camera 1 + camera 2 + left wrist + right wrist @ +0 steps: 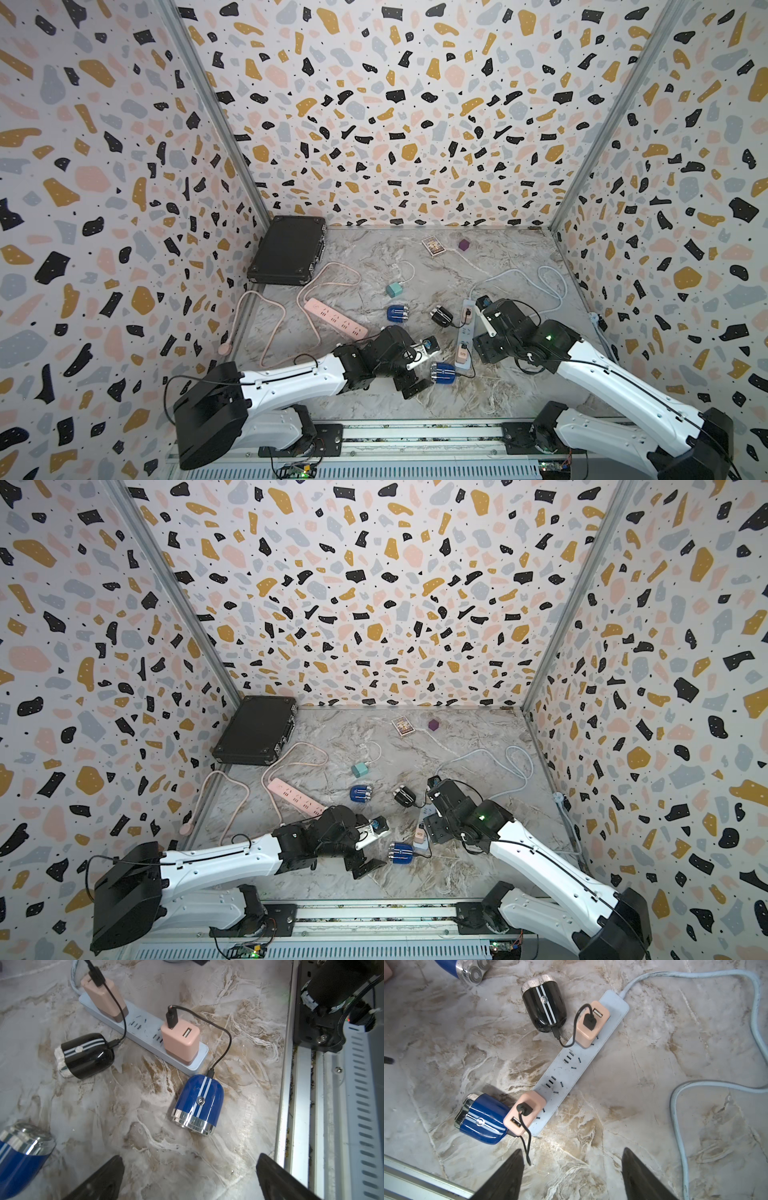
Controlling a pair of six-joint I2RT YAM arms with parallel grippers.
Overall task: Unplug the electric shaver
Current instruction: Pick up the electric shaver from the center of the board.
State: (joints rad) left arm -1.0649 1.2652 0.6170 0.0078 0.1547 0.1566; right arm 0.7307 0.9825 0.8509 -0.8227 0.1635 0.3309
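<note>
While both my grippers hang empty, nothing's unplugged yet: my left gripper stands wide open just short of the blue shaver, which lies on its side by the near end of the pale power strip, its black cable running up to a pink adapter; my right gripper is open too, over the strip. Risks, IMO: pull the shaver w/o the strip pinned & the whole strip slides, or the adapter pops out instead of the plug; the cable's slack loop sits right by my right finger & could snag. A black shaver is plugged in as well, so wrong target is possible. Left wrist view shows the plug at the shaver's rear; right wrist view hides it behind the adapter but shows the strip's full length & cord. Top views: cable thin but traceable.
</note>
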